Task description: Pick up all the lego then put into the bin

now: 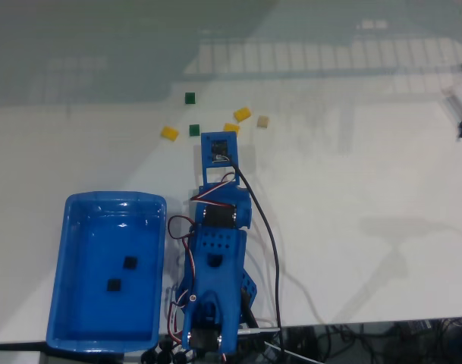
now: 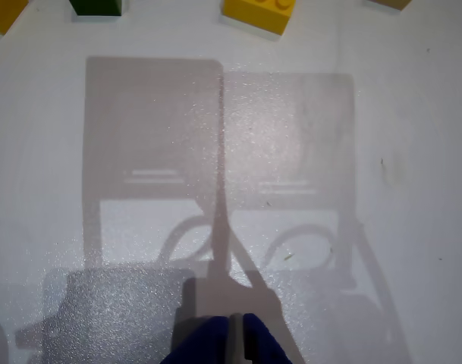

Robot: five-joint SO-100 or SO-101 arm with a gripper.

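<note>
White tabletop (image 1: 352,152). Fingers (image 2: 234,341) pressed together, empty. Loose lego lies just ahead of them; nearest yellow brick (image 2: 259,14) slightly right in wrist view. Bin (image 1: 71,265) sits behind-left, holding two black bricks.

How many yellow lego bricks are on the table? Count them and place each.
3 in the fixed view: one yellow brick at the left, one upper right, one just above the arm's tip, partly hidden. More could sit under the arm.

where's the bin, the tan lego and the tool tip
bin (image 1: 155,265), fixed view, on its right wall
tan lego (image 1: 262,121), fixed view, on its top face
tool (image 2: 234,334), wrist view, on the seam between its closed blue fingertips
</note>
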